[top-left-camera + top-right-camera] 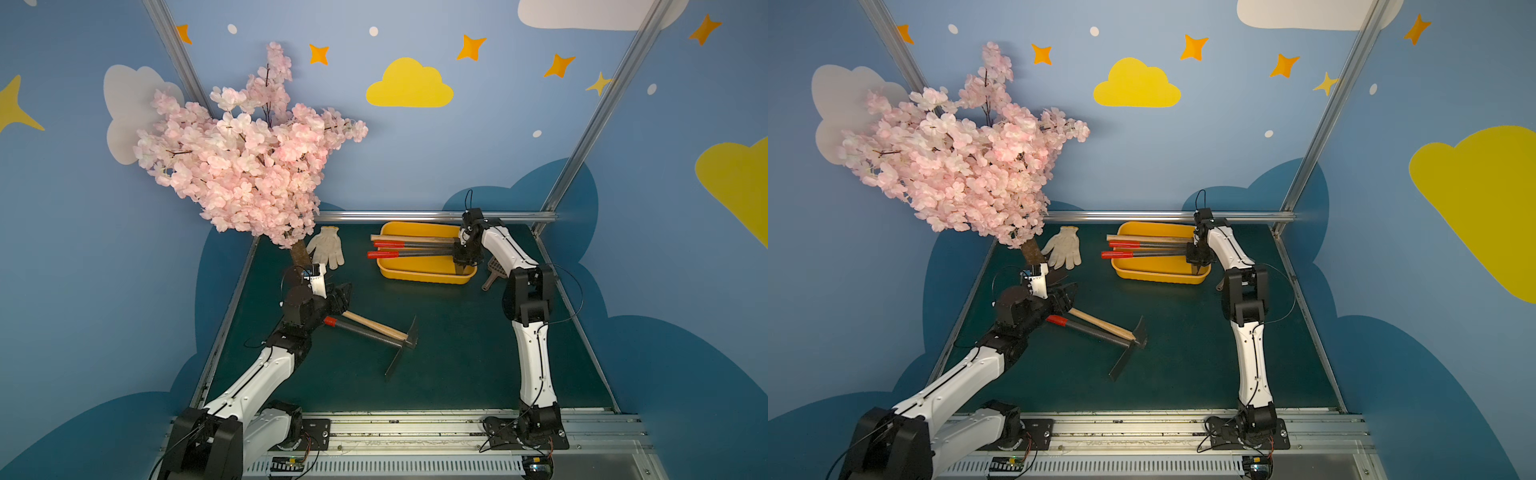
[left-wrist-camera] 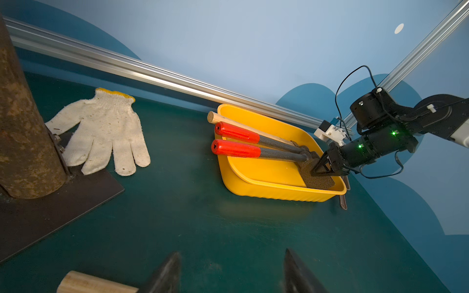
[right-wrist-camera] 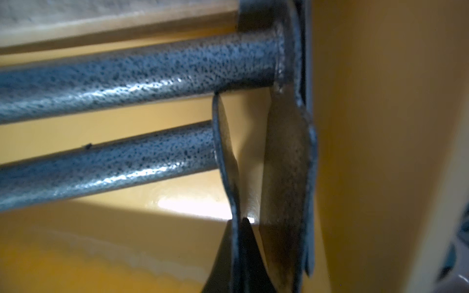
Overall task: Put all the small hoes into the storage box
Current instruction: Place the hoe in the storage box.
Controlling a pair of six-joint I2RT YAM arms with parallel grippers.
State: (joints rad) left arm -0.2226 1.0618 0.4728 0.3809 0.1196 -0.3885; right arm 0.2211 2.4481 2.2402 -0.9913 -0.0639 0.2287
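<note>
Your right claw [image 2: 327,169] is down inside the box [image 2: 266,194], at the end nearest its own arm. Its jaws are pinched tight on the thin blade of a hoe [image 3: 106,172]. In the right wrist view that blade runs straight between the fingertips [image 3: 219,266], and the hoe's speckled shaft leads away from the claw over the yellow floor. A second hoe [image 3: 127,76] lies just beside it, with its blade next to the claw but outside the grip. Past that one lies a wood handle [image 2: 228,121]. All three stretch away from the claw, and in both top views their grip ends overhang the box's opposite rim.

Your left claw [image 1: 341,296] is well apart from the box and low over the table [image 1: 457,365]. Its jaws stand about half apart with nothing between them. The butt of a wood hoe [image 1: 376,325] lies just beside one finger [image 2: 165,274], not inside the gap. A red hoe [image 1: 361,333] lies close alongside the wood hoe. Both run away from the left claw toward the middle of the table, with their heads together at the far end. Ahead of this claw a glove [image 1: 328,249] lies flat, right beside the trunk of the tree [image 1: 249,166].
</note>
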